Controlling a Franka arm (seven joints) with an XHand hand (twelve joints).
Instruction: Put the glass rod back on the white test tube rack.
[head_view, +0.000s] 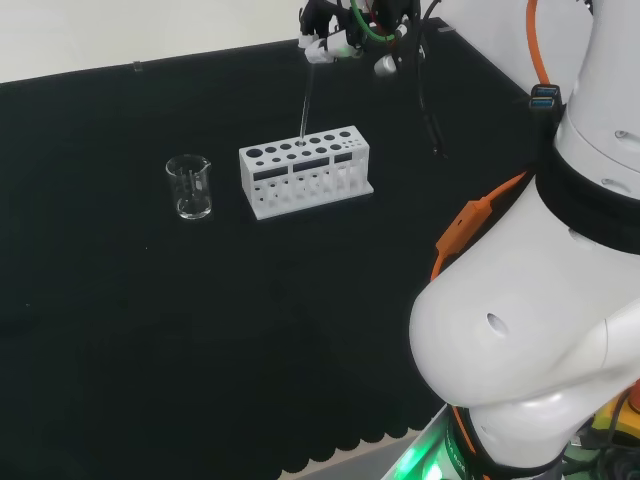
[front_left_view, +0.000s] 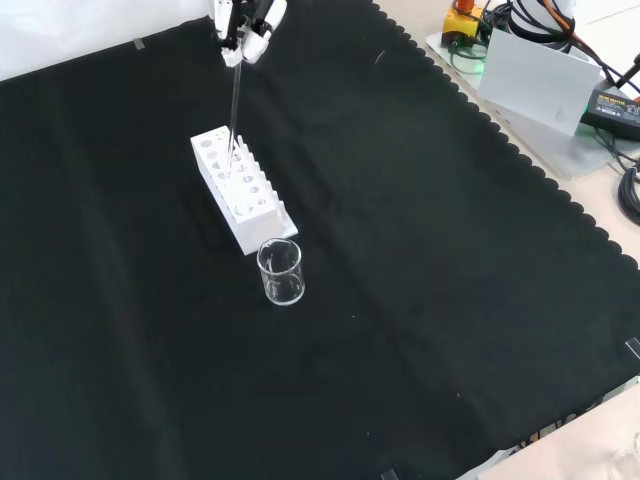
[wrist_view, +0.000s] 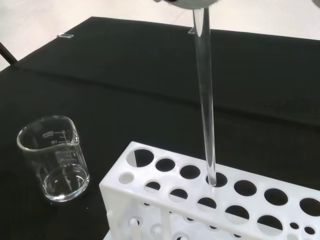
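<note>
The hand has its fingers pinched on the rod, which hangs upright, its tip at a back-row hole of the rack. Nearly done: lower and let go. A beaker stands at the rack's nine o'clock in the head view.

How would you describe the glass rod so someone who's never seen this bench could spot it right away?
Find the white test tube rack in the middle of the black cloth, next to a clear beaker. Just above it, the hand pinches the glass rod: a thin, clear, nearly upright stick with its lower tip at a rack hole.
</note>
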